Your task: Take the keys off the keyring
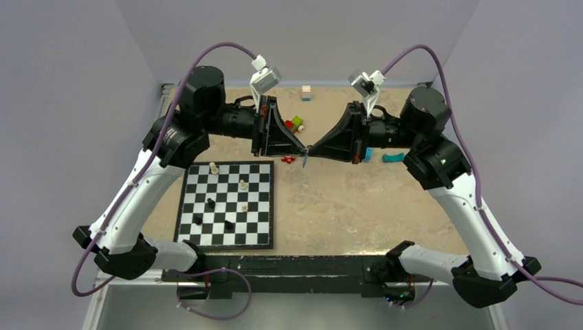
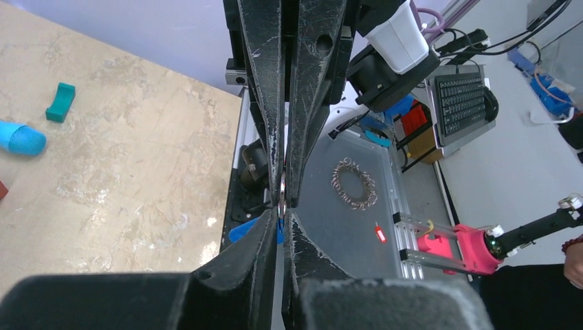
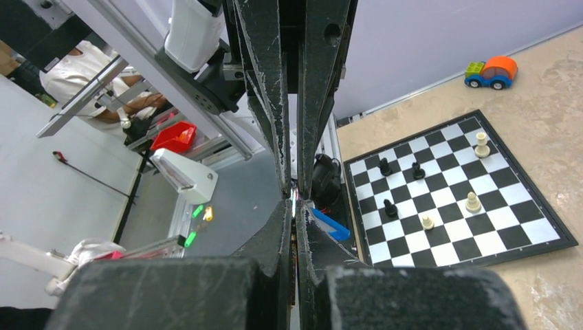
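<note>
My two grippers meet tip to tip in the air over the table's middle, the left gripper (image 1: 302,149) (image 2: 282,212) coming from the left and the right gripper (image 1: 311,149) (image 3: 294,203) from the right. Both have their jaws shut on the thin metal of the keyring (image 2: 282,191), which I see edge-on between the tips. Its blue tag (image 2: 249,228) (image 3: 331,225) hangs just beside the fingers. The tag, a thin sliver seen nearly edge-on from above, dangles below the meeting point. Whether either grip is on the ring or on a key is hidden by the fingers.
A chessboard (image 1: 258,237) with several pieces lies at the front left. Behind the grippers are a toy car (image 1: 297,124) and a wooden cube (image 1: 306,93). A teal block (image 1: 393,157) and a light-blue cylinder (image 2: 20,137) lie to the right, and a small red piece (image 1: 289,159) sits under the grippers.
</note>
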